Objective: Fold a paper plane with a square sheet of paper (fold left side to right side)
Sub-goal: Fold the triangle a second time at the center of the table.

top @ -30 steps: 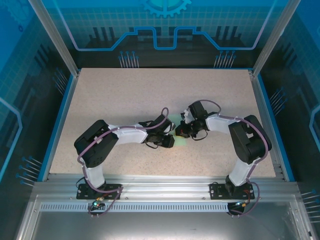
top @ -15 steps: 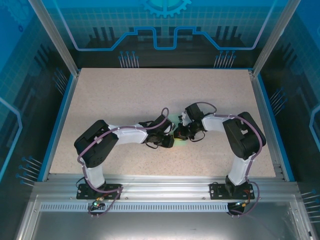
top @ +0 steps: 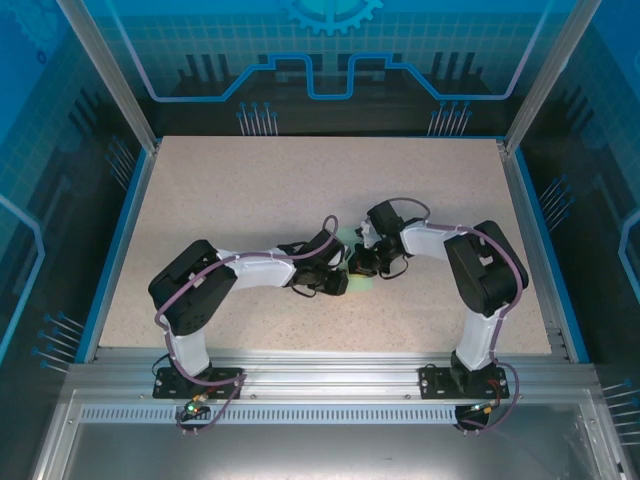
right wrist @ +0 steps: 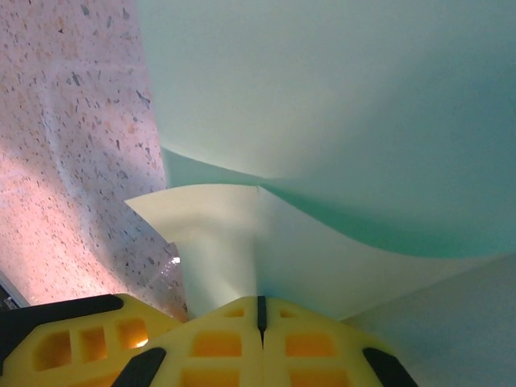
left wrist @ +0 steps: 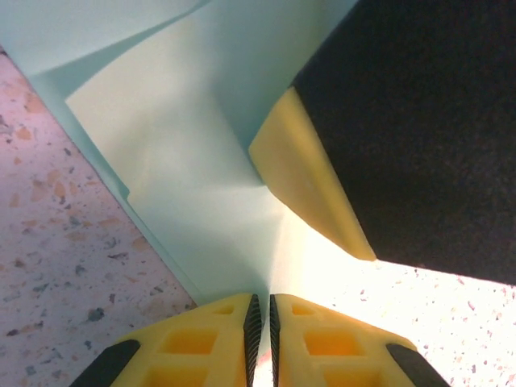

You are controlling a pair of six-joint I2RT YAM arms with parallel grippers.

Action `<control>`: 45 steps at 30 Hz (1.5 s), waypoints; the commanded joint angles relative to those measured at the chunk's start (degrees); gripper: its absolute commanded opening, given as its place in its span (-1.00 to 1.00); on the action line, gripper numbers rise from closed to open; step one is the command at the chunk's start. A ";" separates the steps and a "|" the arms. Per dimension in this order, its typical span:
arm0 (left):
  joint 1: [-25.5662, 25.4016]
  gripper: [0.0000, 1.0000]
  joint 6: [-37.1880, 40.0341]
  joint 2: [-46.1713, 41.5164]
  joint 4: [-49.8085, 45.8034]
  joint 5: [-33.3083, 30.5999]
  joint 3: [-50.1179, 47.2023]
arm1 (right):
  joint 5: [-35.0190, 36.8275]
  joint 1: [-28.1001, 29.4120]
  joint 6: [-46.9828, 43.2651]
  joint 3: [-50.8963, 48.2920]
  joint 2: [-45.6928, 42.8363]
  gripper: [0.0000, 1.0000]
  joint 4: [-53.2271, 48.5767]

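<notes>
The square sheet of paper (left wrist: 185,153) is pale mint green, lifted off the table and bent into curved flaps with a crease running up from my fingers. My left gripper (left wrist: 260,318) is shut on its lower edge, the paper pinched between the black pads. My right gripper (right wrist: 260,310) is shut on another edge, with the sheet (right wrist: 322,105) arching over it. In the top view both grippers meet mid-table, the left gripper (top: 343,274) beside the right gripper (top: 358,262), with a sliver of paper (top: 347,239) showing behind them. The right gripper's yellow finger (left wrist: 310,181) touches the sheet in the left wrist view.
The speckled beige table (top: 250,190) lies open around the two arms. A blue rim (top: 120,235) and metal frame posts bound it on the left, right and far sides. Part of the left gripper's yellow finger (right wrist: 64,343) sits at the lower left of the right wrist view.
The right arm's elbow and wrist have shifted slightly left toward the centre. The left arm has stayed put. Both grippers kept their hold on the paper.
</notes>
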 commanded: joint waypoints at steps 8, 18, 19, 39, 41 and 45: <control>0.01 -0.66 -0.88 3.09 -4.98 -3.07 -2.43 | 6.29 -5.99 -3.84 3.66 3.38 -0.94 -2.43; 0.02 -0.66 -0.86 3.17 -4.74 -2.88 -2.35 | 5.97 -8.78 -5.05 6.36 5.16 -0.94 -3.17; -0.03 -0.66 -0.87 3.11 -4.80 -2.98 -2.35 | 5.94 -9.12 -5.13 6.68 5.48 -0.94 -3.34; -0.01 -0.59 -0.21 -1.50 -5.99 -1.62 -0.24 | 5.03 -10.62 -5.39 7.33 7.22 -0.92 -3.89; -0.03 -0.58 0.36 -3.84 -6.83 -1.06 0.82 | 5.00 -10.68 -5.41 7.01 7.20 -0.93 -3.82; 0.04 -0.58 1.80 -7.90 -8.80 0.06 2.76 | 4.67 -10.55 -5.19 6.97 7.13 -0.93 -3.72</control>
